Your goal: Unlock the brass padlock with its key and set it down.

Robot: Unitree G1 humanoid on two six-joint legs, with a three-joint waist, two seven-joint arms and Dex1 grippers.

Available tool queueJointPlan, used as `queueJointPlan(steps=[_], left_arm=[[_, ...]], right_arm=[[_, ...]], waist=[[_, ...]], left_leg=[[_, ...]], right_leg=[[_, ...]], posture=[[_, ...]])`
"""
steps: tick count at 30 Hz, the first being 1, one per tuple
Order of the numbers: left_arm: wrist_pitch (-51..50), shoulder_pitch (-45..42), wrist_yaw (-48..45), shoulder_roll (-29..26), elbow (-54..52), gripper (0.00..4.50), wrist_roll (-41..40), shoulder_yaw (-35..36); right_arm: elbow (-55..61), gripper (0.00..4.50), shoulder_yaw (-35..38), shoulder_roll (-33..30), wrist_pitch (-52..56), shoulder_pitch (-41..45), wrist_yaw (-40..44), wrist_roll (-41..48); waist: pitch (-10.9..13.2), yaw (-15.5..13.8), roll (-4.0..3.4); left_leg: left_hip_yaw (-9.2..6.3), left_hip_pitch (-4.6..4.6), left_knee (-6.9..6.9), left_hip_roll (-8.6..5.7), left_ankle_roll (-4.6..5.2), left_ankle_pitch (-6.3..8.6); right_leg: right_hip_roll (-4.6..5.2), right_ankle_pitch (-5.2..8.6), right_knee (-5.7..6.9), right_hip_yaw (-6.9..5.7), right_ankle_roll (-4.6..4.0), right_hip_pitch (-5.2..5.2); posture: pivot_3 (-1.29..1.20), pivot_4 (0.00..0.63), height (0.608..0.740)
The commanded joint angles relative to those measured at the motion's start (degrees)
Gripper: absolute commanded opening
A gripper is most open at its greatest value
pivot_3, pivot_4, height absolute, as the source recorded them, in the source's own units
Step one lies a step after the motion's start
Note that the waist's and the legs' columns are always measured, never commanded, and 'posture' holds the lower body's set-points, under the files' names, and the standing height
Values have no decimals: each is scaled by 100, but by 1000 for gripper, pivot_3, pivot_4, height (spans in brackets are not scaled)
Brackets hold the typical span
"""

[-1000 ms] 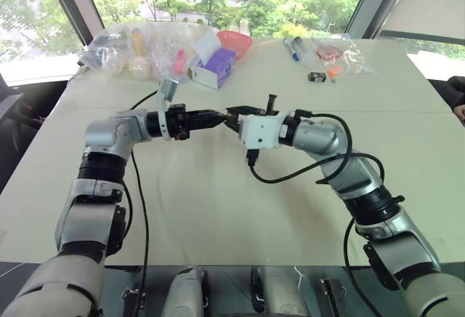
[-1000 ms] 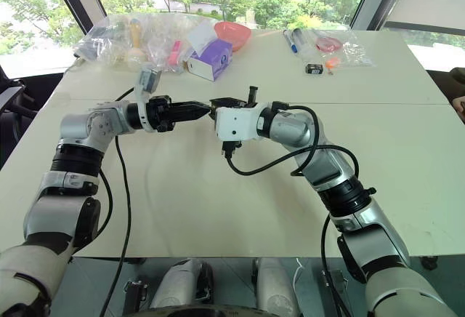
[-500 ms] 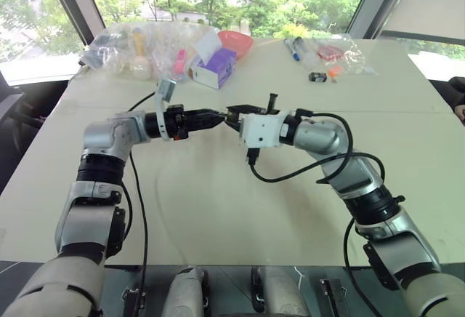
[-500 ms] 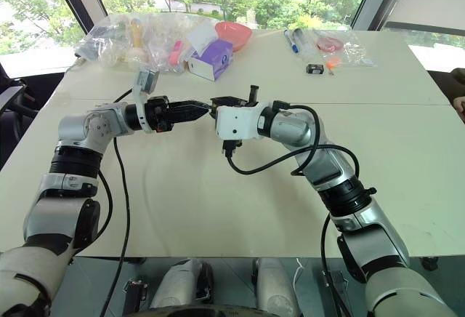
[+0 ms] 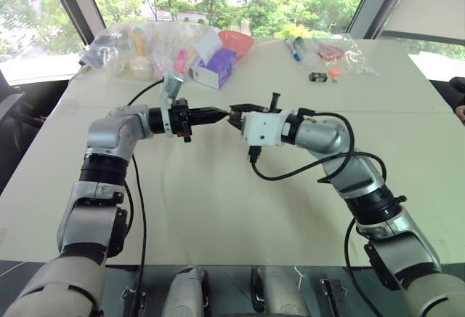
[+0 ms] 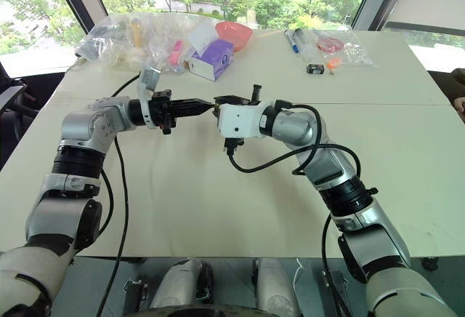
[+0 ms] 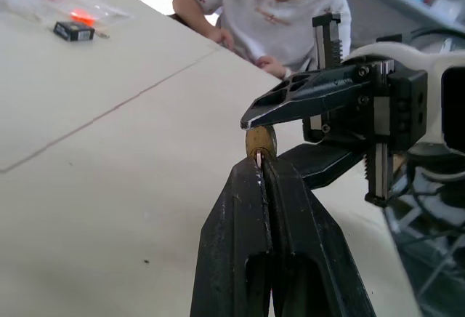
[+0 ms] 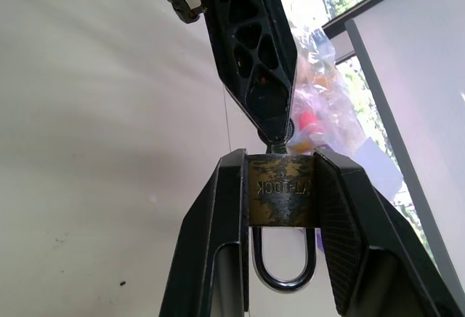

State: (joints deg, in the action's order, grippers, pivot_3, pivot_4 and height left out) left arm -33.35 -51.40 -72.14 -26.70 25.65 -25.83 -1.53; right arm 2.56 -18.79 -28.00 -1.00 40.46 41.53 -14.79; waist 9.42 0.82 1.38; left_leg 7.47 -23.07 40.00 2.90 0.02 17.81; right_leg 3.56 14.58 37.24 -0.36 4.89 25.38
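right pincer (image 8: 280,186): clamped on brass padlock (image 8: 280,199) | left pincer (image 7: 260,168): closed at padlock's base, seemingly on key

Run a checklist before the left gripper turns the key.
1. Right gripper clamps the brass padlock by its sides: ok.
2. Shackle seated in the body: it hangs between the fingers, loop whole; locked or not: cannot tell.
3. Left gripper shut at the padlock's keyhole end: ok.
4. Key gripped and seated: a silvery sliver shows at the tips; depth cannot tell.
5. Both hold the lock above the table: ok.
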Motion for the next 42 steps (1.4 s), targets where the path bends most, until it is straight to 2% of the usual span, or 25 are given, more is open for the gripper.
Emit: queueJointPlan(steps=[1,6,10,11,14,16,18,20,26,34,37,40,42], left_arm=[[895,-8,3,-86,-343,31,557,-341],[2436,81,70,-124,-128,31,1253,-596],[4080,63,438,9,225,31,1835,-711],[4127,56,417,25,274,31,1855,-728],[1784,13,-80,0,-23,31,849,-465],[577,-67,-526,-212,-102,583,332,-373],[244,-147,-512,-307,-17,1315,302,-321],[32,-219,-343,-286,50,2305,288,-246],[-479,-329,-285,-65,30,2305,-49,-46],[-533,-424,-201,184,298,2305,-61,-28],[-457,-477,-196,257,447,1448,-4,-62],[-402,-455,-239,274,470,43,54,-124],[-407,-452,-214,298,486,43,62,-111]], right_arm=[[320,689,55,47,-69,22,35,65],[311,689,67,65,-55,6,53,55],[302,689,67,84,-31,-8,58,51],[298,689,68,88,-29,-10,58,46],[296,689,76,100,-24,-3,47,29],[290,689,82,96,-40,3,33,4],[285,689,96,97,-56,7,26,-19],[276,689,101,99,-71,15,9,-33],[308,689,118,116,-92,28,-50,-44],[387,689,118,121,-79,24,-95,-60],[421,689,116,117,-65,14,-104,-68],[448,689,120,114,-54,8,-108,-77],[468,689,121,111,-45,5,-106,-81]], waist=[[0,2,0],[0,0,0],[0,-16,0],[0,-16,0],[0,-1,0],[0,24,0],[0,38,-1],[0,27,-1],[0,-9,0],[0,13,0],[0,11,0],[0,11,0],[0,11,0]], left_leg=[[0,0,0,0,0,0],[2,0,0,0,0,0],[2,0,0,0,0,0],[3,-1,1,-1,0,0],[3,-4,2,-1,1,0],[0,-4,1,1,1,0],[-1,-5,0,3,1,0],[-5,-5,0,3,1,0],[-5,-11,5,-2,1,0],[-6,-11,5,-2,1,0],[-5,-11,5,-2,1,0],[-5,-11,5,-2,1,0],[-5,-11,5,-2,1,0]], right_leg=[[0,0,0,0,0,0],[0,0,0,0,0,0],[0,0,0,0,0,2],[1,0,0,0,0,2],[0,0,0,0,0,3],[-2,-1,1,-1,2,3],[-6,-1,1,-2,3,6],[-5,0,2,-2,5,6],[2,-1,-1,-2,6,4],[0,-1,-1,-3,6,5],[0,-1,-1,-3,6,5],[0,-1,-1,-3,6,5],[0,-1,-1,-3,6,5]], posture=[[0,150,734],[0,150,734],[0,150,734],[0,150,734],[0,150,734],[0,150,734],[0,150,734],[0,150,734],[0,150,734],[0,150,734],[0,150,734],[0,150,734],[0,150,734]])
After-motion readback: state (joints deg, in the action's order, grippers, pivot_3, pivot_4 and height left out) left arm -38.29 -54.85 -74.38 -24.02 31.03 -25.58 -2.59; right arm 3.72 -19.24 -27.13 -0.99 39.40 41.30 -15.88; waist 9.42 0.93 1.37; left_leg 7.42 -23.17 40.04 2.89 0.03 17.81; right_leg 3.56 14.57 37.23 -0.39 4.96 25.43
